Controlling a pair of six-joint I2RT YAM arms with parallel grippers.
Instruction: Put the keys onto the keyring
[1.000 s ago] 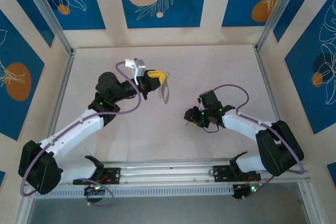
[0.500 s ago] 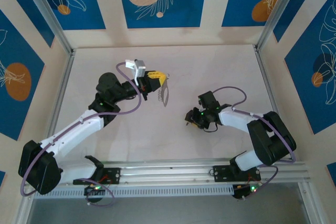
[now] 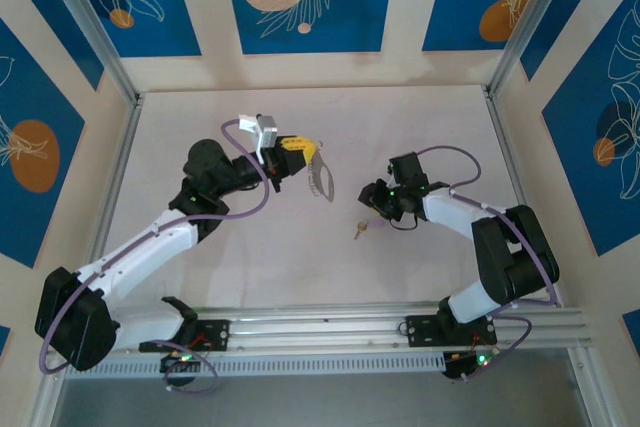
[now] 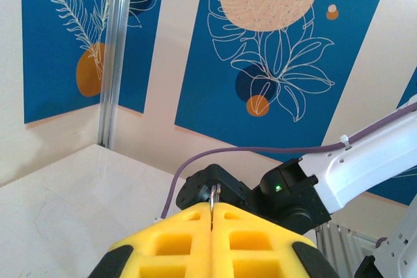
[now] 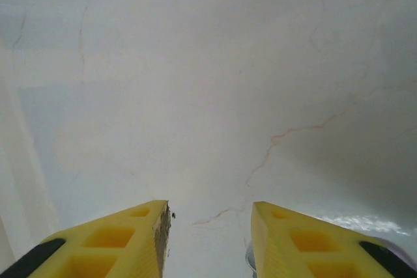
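I log one keyring (image 3: 320,180), a pale silvery toothed loop, pinched edge-on between the closed yellow fingers of the left gripper (image 3: 308,155). One tiny key (image 3: 358,229) lies on the matte table (image 3: 250,247) near the right gripper (image 5: 210,205), whose jaws are parted and empty.

**Yellow Against Blue**

Yellow fingers (image 4: 247,252), black at the edges. The keyring (image 3: 321,183) reads pale silver-white. The surface (image 3: 420,127) is pinkish-white and faintly veined. The walls (image 4: 273,63) flash deep blue panels, white leaf outlines, peach and orange discs. White arms (image 3: 150,245), purple cable (image 4: 260,150).
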